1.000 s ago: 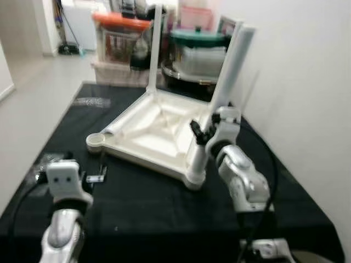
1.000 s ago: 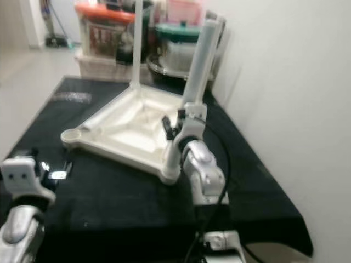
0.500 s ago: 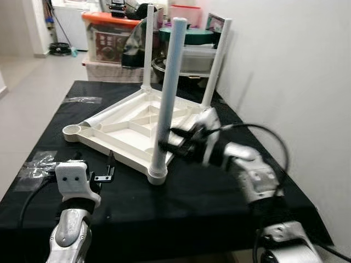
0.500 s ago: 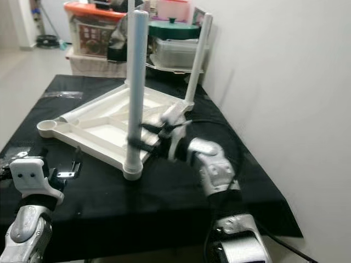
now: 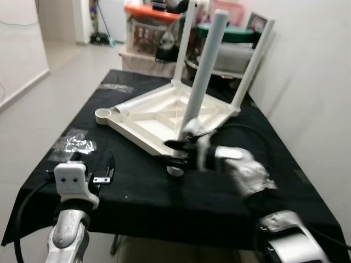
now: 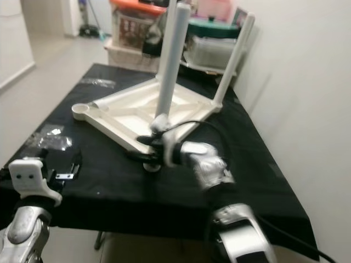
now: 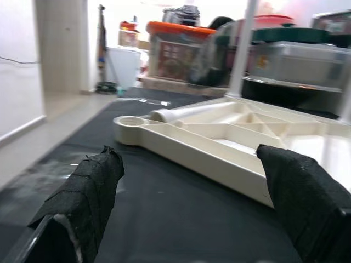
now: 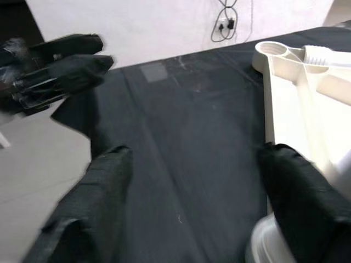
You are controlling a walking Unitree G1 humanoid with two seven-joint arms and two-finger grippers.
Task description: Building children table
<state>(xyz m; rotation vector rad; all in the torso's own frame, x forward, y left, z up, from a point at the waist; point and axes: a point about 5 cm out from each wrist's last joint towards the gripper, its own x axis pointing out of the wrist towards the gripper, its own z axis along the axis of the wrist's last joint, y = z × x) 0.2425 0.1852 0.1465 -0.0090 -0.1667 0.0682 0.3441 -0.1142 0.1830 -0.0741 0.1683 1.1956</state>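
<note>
A white children's table top (image 5: 143,129) lies upside down on the black cloth. Three white legs stand up from its corners: the front leg (image 5: 201,90), a back leg (image 5: 185,46) and a right leg (image 5: 254,64). The left corner socket (image 5: 103,115) is empty, and a loose white tube (image 7: 184,113) lies beside it inside the frame. My right gripper (image 5: 173,154) hovers open low by the front leg's base (image 8: 264,244), which sits close to one finger. My left gripper (image 7: 192,164) is open above the cloth, in front of the table top's left side.
A crumpled clear plastic bag (image 5: 77,144) lies on the cloth to the left. Storage bins (image 5: 151,33) and a green-lidded container (image 5: 230,41) crowd the back. A white wall (image 5: 312,82) runs along the right. The cloth's front edge (image 5: 181,222) is close.
The camera has shifted. My right gripper, closed around the front leg's lower part half a second ago, has come off it and now stands open lower down by its base.
</note>
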